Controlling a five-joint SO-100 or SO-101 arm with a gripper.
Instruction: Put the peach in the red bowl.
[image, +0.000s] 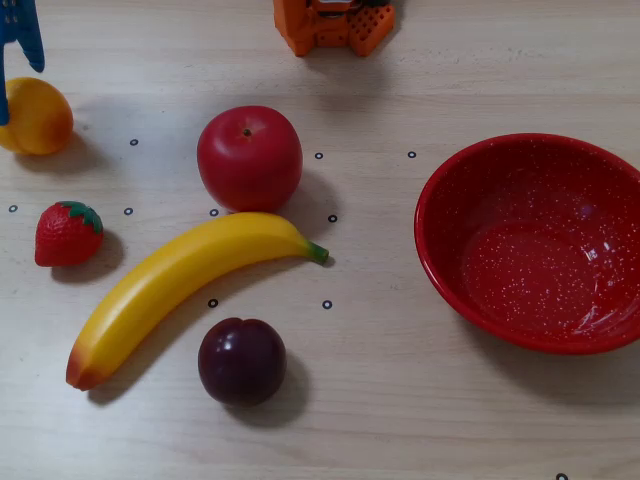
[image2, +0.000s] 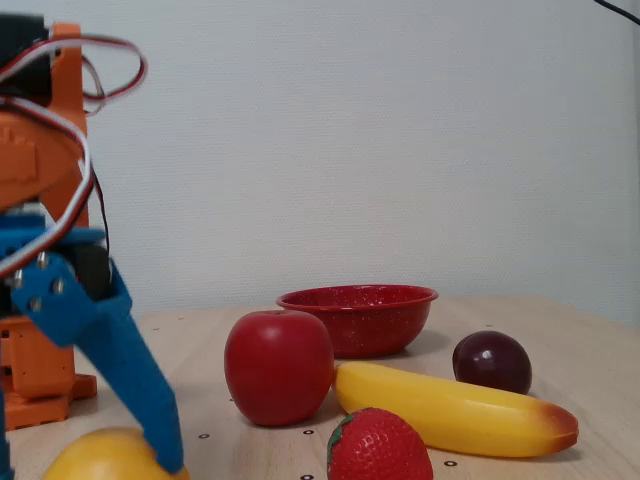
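The peach (image: 42, 118) lies at the far left of the overhead view and at the bottom left of the fixed view (image2: 105, 458). My blue gripper (image: 16, 88) is open and lowered over it. One finger (image2: 128, 372) reaches down against the peach's right side in the fixed view; the other is cut off by the left edge. Whether the fingers touch the fruit is not clear. The red bowl (image: 432, 205) with white speckles stands on the right of the overhead view, far from the gripper, and shows behind the fruit in the fixed view (image2: 360, 322).
Between peach and bowl lie a red apple (image: 249, 157), a banana (image: 180, 285), a dark plum (image: 241, 360) and a strawberry (image: 68, 233). The orange arm base (image: 335, 25) stands at the top edge. A bare strip of table separates the fruit from the bowl.
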